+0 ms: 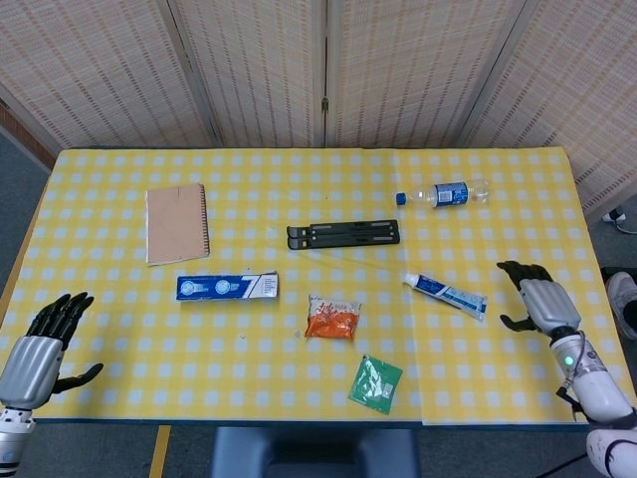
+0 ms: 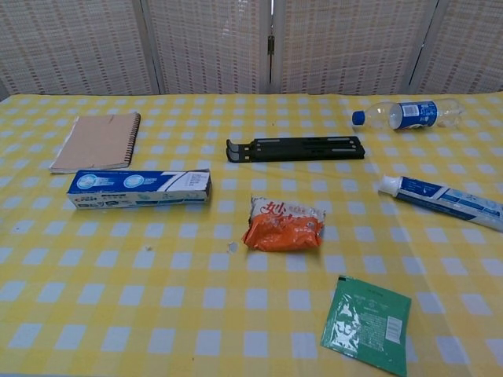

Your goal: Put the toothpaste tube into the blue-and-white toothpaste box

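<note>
The toothpaste tube lies flat on the right part of the checked table, its white cap pointing left. The blue-and-white toothpaste box lies on the left part, its open flap end facing right. My right hand hovers just right of the tube, apart from it, fingers spread and empty. At the table's front left corner my left hand is open and holds nothing. Neither hand appears in the chest view.
Between box and tube lie an orange snack packet and a green sachet. A black folding stand, a plastic water bottle and a spiral notebook sit farther back. Woven screens stand behind the table.
</note>
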You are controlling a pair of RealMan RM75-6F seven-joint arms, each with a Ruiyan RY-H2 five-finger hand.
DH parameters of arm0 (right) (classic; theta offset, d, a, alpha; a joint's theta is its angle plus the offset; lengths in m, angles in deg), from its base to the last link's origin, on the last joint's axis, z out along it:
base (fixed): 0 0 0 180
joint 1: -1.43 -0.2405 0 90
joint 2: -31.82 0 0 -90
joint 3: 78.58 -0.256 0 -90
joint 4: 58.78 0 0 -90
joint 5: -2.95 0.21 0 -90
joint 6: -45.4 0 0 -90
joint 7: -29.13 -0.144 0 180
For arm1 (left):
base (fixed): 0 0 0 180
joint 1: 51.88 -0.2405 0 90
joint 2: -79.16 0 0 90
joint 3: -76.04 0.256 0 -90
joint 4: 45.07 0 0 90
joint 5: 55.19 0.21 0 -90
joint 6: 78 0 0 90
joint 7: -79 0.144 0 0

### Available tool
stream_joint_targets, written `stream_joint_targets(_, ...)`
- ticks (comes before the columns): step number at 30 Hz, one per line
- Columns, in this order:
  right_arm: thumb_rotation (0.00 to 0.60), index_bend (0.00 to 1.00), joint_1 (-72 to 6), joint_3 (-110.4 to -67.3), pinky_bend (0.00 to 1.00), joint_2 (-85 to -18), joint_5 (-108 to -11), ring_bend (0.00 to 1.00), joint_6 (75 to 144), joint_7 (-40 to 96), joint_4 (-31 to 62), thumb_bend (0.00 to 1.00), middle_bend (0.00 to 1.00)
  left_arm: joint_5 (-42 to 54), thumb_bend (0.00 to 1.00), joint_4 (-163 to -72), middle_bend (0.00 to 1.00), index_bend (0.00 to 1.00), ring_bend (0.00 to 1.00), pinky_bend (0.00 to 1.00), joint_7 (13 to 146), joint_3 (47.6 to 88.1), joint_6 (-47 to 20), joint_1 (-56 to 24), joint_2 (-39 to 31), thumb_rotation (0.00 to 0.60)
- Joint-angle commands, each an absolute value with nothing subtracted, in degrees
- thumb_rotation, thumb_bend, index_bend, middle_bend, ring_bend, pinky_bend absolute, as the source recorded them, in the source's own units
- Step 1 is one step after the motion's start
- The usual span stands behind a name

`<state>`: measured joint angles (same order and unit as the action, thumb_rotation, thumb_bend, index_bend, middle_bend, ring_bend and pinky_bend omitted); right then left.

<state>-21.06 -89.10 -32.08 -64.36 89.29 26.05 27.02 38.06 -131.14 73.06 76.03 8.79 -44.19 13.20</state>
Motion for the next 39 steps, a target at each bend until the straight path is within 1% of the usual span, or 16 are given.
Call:
stream_joint_targets(1,0.600,0.18,-26.02,-90.55,0.05,-35.14,-61.34,0.13,84.16,21.05,21.54,0.34,0.16,38.31,0.20,-131.19,0.11,0.06,0.07,0.15,72.41,76.25,8.93,-44.27,13.44,0.600)
stream_joint_targets(5,0.600,0.26,-27.79,-91.51,0.13,-38.91,-60.34,0.19,86.19,22.38,19.85,0.34,0.21,38.78,0.20,-131.10,0.11,0.06,0.07,0.15,71.10,76.21,9.91,-44.47,13.80,0.600)
stream_joint_targets(7,0.600,0.30,-28.29,-91.68,0.18,-39.63,-59.69,0.21,86.51,23.09,19.70,0.34,0.23,38.84,0.20,-130.98,0.11,0.06,0.07,0.15,70.73,76.21,9.98,-44.46,13.85,0.600)
stream_joint_targets(9,0.600,0.32,-29.79,-91.73,0.20,-40.72,-58.46,0.22,86.06,25.09,20.08,0.34,0.24,38.69,0.20,-130.72,0.11,0.06,0.07,0.15,69.80,76.20,9.84,-44.39,14.06,0.600)
stream_joint_targets(12,0.600,0.33,-31.10,-91.46,0.20,-41.25,-56.34,0.23,86.03,28.05,21.21,0.34,0.24,38.56,0.21,-130.53,0.11,0.06,0.07,0.15,68.86,76.18,10.02,-44.49,14.33,0.600)
stream_joint_targets(18,0.600,0.36,-32.26,-90.41,0.24,-43.24,-50.36,0.25,88.82,34.50,22.76,0.34,0.27,38.88,0.21,-130.62,0.11,0.06,0.07,0.15,67.96,76.36,10.82,-44.88,14.70,0.600)
stream_joint_targets(24,0.600,0.38,-33.22,-89.87,0.24,-47.22,-42.58,0.26,94.20,41.69,22.91,0.34,0.28,39.62,0.21,-130.76,0.11,0.06,0.07,0.15,66.67,76.70,11.50,-45.11,15.18,0.600)
stream_joint_targets(31,0.600,0.38,-35.32,-88.98,0.25,-49.84,-34.71,0.26,98.68,50.96,25.06,0.34,0.26,40.87,0.21,-130.29,0.11,0.06,0.07,0.15,63.55,77.19,12.49,-45.25,16.06,0.600)
stream_joint_targets(39,0.600,0.38,-36.54,-88.71,0.26,-52.74,-30.09,0.26,102.20,56.05,25.74,0.34,0.24,41.74,0.21,-129.86,0.11,0.06,0.07,0.15,60.53,77.54,13.46,-45.41,16.89,0.600)
